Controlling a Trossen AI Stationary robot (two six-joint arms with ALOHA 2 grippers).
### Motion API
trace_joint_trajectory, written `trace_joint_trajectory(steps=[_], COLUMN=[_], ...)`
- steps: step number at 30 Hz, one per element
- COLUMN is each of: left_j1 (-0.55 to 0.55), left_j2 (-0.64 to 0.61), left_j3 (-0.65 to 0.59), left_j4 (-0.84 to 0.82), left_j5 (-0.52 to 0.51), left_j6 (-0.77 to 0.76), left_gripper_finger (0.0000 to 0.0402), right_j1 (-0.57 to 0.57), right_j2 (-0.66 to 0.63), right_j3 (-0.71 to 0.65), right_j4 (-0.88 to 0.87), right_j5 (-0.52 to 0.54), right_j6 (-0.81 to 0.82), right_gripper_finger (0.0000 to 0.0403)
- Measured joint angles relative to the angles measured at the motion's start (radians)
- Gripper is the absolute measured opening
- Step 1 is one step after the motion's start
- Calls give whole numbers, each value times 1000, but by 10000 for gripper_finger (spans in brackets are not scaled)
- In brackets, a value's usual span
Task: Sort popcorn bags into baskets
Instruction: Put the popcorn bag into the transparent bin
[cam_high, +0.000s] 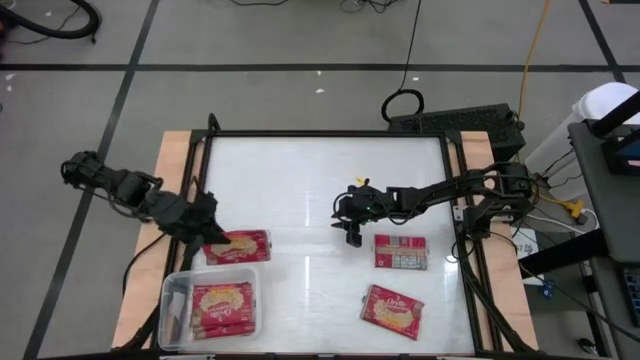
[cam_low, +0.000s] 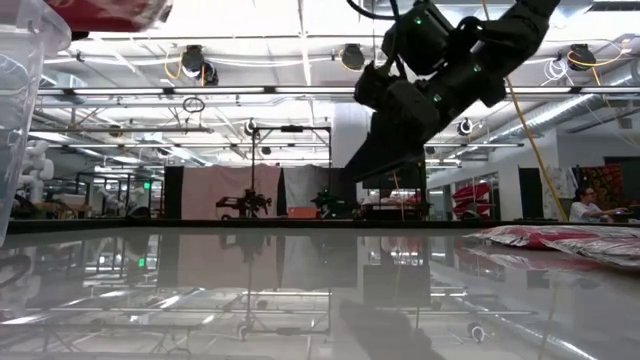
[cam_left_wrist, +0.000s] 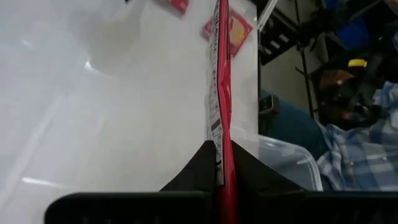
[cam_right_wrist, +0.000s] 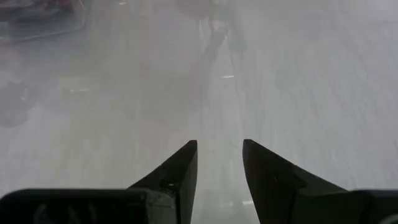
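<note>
My left gripper (cam_high: 208, 232) is shut on a red popcorn bag (cam_high: 240, 247) at the table's near left, just beyond the far rim of the clear tub (cam_high: 175, 300). The left wrist view shows this bag edge-on (cam_left_wrist: 221, 81). The tub holds more than one red bag (cam_high: 222, 308), stacked, the top one with its picture side up. My right gripper (cam_high: 352, 228) is open and empty above the middle of the table; it also shows in its own wrist view (cam_right_wrist: 219, 158). Two more bags lie flat on the table at the right: one with its printed back up (cam_high: 400, 252), one with its picture side up (cam_high: 392, 310). My left gripper pinches the bag's left short end (cam_left_wrist: 220, 155) between its two fingers, one on each flat face. The fingers come slanting down from the table's left. The bag sticks out toward the table's right, picture side up, lifted clear of the table (cam_low: 110, 12).
A black frame (cam_high: 330, 134) runs around the glossy white tabletop, with wooden strips (cam_high: 175, 170) at both sides. Bare table lies between the two grippers and at the far side. A person in jeans and a plaid shirt (cam_left_wrist: 348, 149) sits beyond the table's near edge.
</note>
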Motion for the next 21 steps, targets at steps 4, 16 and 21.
trace_joint_trajectory(steps=[4,16,21], left_j1=[-54,-290,-390], left_j2=[4,43,83], left_j3=[-1,-30,-77], left_j4=[10,6,7], left_j5=[-5,-30,-55], left_j6=[-56,-191,-336], left_gripper_finger=[22,23,23], right_j1=[0,0,0], right_j2=[0,0,1], right_j3=[-25,-49,-59], right_j4=[30,30,30], right_j5=[0,0,0], right_j6=[0,0,0], right_gripper_finger=[123,123,123])
